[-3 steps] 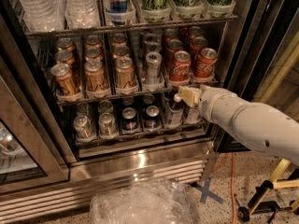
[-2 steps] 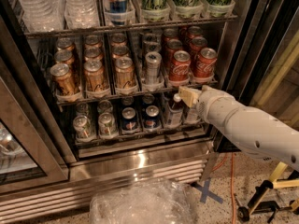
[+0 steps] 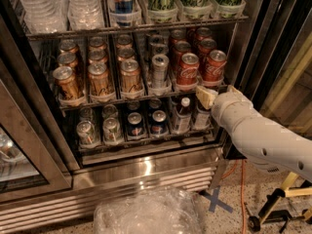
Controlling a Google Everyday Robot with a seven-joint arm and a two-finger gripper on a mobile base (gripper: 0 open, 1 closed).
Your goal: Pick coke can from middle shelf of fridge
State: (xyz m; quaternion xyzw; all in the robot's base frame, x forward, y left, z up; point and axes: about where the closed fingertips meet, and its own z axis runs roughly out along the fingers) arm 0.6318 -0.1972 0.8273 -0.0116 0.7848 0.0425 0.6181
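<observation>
This is looking like a shop or canteen: a glass-door fridge (image 3: 146,167) is displaying racked cans (image 3: 99,79) and bottles (image 3: 30,4), the gripper (image 3: 206,97) hovering at the middle shelf (image 3: 141,97).

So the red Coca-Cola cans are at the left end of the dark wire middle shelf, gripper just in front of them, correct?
No: the camera view shows the red Coca-Cola cans at the right end of the dark wire middle shelf, gripper just in front of them.

Cream pincer (image 3: 219,94) at front of the dark middle shelf (image 3: 146,96), below a red, white-scripted coke can (image 3: 214,65); gold-brown cans (image 3: 100,79) leftward.
</observation>
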